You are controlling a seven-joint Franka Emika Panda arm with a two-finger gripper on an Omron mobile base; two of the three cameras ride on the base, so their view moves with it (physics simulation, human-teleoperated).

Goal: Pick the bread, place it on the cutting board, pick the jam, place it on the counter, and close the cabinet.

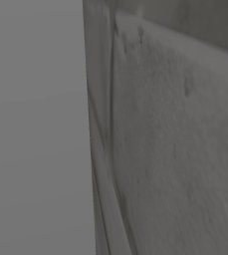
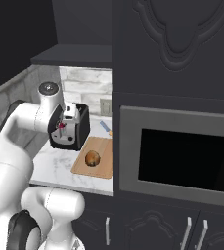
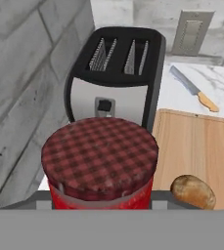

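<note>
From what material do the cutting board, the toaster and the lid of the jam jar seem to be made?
Cutting board: looks like light wood, matte, with faint grain lines. Toaster: glossy black shell, perhaps plastic, with a brushed metal-looking front panel. Lid of the jam jar: red checked pattern like cloth, though it may be printed metal or plastic; the look leaves it open.

arm (image 2: 20, 146): rises from 7 o'clock, bends forward at elbow | wrist: near frame centre-left, pointing down | hand (image 2: 60, 128): fingers closed around jam jar (image 3: 100, 163), held aloft
</note>
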